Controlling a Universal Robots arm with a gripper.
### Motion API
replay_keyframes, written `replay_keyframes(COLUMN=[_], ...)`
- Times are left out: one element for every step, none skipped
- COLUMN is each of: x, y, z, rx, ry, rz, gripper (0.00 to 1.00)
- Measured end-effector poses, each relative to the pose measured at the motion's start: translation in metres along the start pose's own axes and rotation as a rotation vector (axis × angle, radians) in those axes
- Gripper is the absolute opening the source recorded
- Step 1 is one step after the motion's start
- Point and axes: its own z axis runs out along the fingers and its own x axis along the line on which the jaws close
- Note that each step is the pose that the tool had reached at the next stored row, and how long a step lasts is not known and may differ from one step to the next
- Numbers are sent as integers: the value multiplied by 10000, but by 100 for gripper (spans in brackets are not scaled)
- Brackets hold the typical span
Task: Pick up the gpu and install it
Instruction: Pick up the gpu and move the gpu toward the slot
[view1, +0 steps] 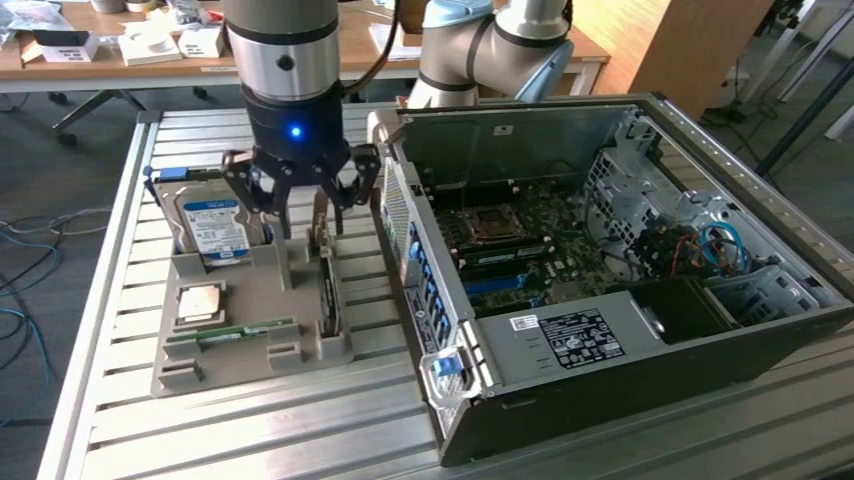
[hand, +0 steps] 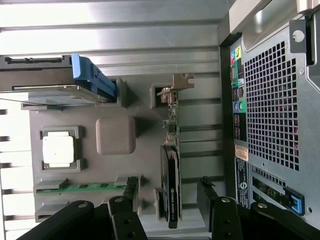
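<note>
1. The fingers (hand: 206, 192) of the black gripper (hand: 168, 187) are standing wide open and gripping nothing. In the wrist view, one is hanging on either side of the gpu (hand: 171, 167), a thin dark-green circuit-board card with a black cooler block and a pale metal bracket at one end, and a gap is showing on each side.
2. The gpu is standing on its edge in a slot of a grey moulded plastic holder (view1: 287, 355), along the side of the holder nearest the computer.
3. In the same holder, a boxy metal hard drive (view1: 214, 232) with a blue label is standing upright. A square silver processor chip (view1: 200, 300) is lying flat in its recess, and a narrow green memory stick (view1: 247, 332) is lying near the holder's front edge.
4. Just beside the holder, on the exterior view's right, a dark open desktop computer case (view1: 601, 335) is lying on its side — its green motherboard (view1: 534, 245) is facing up.
5. Holder and case are both resting on a slatted aluminium table (view1: 267, 430).
</note>
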Motion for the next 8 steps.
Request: replay_keyframes(x=[0,0,0,1,1,1,1,1], y=[-1,-1,-1,-1,-2,-2,-3,-3], z=[9,18,27,35,44,52,61,69], rx=[0,0,-1,-1,-1,0,0,0], ry=[-1,0,-1,0,-1,0,0,0], rz=[0,0,0,0,0,0,0,0], gripper=[59,59,59,59,59,59,59,59])
